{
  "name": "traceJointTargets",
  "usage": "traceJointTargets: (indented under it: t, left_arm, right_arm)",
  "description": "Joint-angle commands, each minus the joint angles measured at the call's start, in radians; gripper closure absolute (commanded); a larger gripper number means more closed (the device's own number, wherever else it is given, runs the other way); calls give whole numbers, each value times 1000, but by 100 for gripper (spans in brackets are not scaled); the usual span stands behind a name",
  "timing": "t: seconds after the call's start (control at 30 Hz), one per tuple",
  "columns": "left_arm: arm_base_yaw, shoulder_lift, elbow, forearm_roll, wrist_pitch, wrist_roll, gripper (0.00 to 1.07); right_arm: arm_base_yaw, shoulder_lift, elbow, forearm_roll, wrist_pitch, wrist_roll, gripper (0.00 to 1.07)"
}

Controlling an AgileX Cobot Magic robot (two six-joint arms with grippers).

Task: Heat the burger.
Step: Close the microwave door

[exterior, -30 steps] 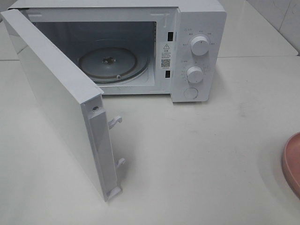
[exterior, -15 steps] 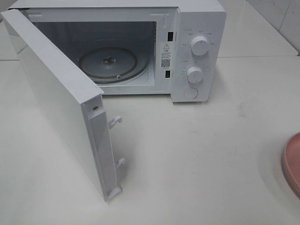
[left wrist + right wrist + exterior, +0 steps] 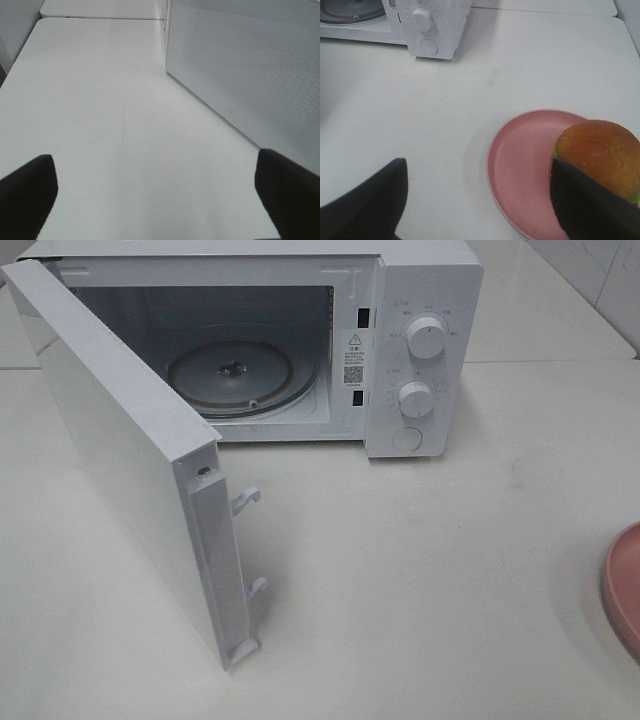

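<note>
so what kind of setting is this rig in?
Probably a mock kitchen on a test bench rather than a real one: a white microwave with its door swung open on a plain white table, a burger on a pink plate, and tiled wall at the corner.

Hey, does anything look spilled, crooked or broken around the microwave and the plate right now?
Nothing stands out. The white microwave has its door swung open and its glass turntable sits flat and bare. The golden-brown burger is on the round pink plate, off-centre, nothing spilled.
</note>
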Motion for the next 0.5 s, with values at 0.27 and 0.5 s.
traceJointTargets:
  t: [0.27, 0.5]
  left_arm:
    - [2, -18, 3, -3, -13, -2, 7]
    - [2, -18, 3, -3, -13, -2, 7]
  right_arm:
    - [-6, -25, 1, 3, 0, -9, 32]
    - [-6, -25, 1, 3, 0, -9, 32]
